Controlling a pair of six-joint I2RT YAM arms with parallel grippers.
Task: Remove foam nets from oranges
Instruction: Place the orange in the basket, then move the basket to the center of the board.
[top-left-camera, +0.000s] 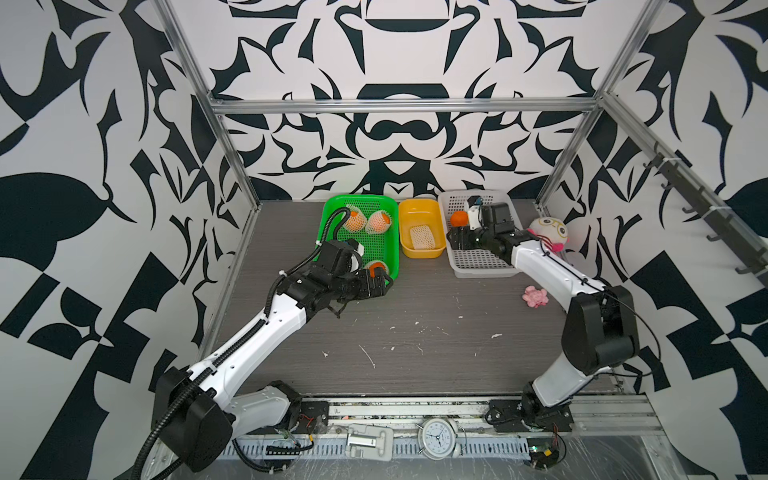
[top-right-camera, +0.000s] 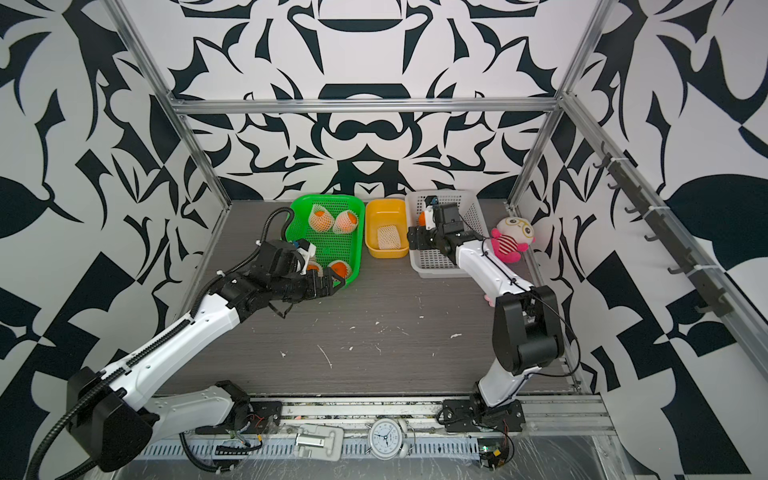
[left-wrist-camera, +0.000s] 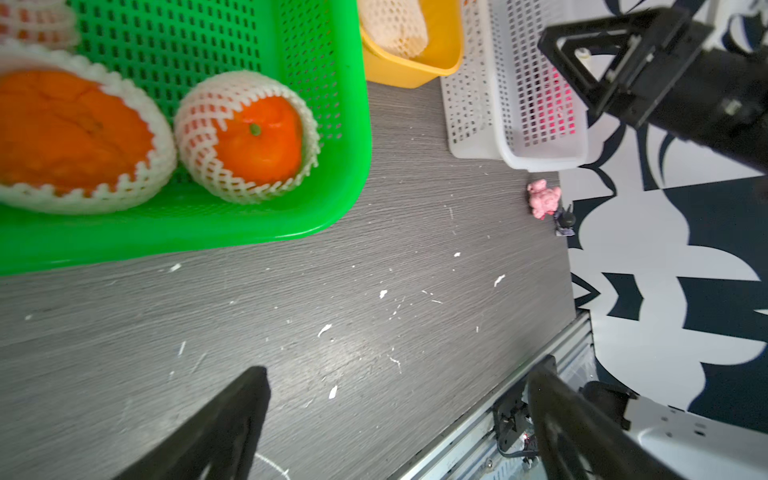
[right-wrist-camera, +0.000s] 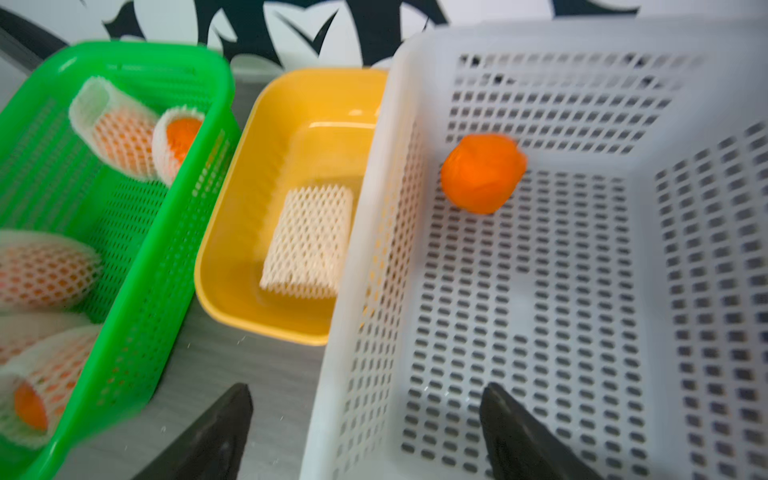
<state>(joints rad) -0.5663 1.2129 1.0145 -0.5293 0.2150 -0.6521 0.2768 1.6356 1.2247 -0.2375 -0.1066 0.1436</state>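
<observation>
Bimanual cell on a grey table (top-left-camera: 415, 316), with places given from the yellow tub (top-left-camera: 419, 208) at the far edge.

The left arm (top-left-camera: 257, 332) reaches forward from its base, its wrist bent toward the tub, and ends at the near corner of the green basket (top-left-camera: 361, 198) on the tub's left. The left gripper (left-wrist-camera: 401, 372) is spread wide with nothing between its fingers; it hovers over bare table just outside that corner.

The right arm (top-left-camera: 548, 266) folds up at the elbow and stretches over the white basket (top-left-camera: 482, 266) on the tub's right. The right gripper (right-wrist-camera: 369, 388) is also spread and empty, its fingers straddling the basket wall nearest the tub.

Several netted oranges (left-wrist-camera: 249, 137) lie in the green basket. The nearest sits just inside the corner beside the left gripper, and two more (top-left-camera: 354, 220) lie at the far end.

One bare orange (right-wrist-camera: 482, 172) rests in the white basket, ahead of the right gripper and apart from it.

One empty foam net (right-wrist-camera: 307, 243) lies flat inside the tub.
</observation>
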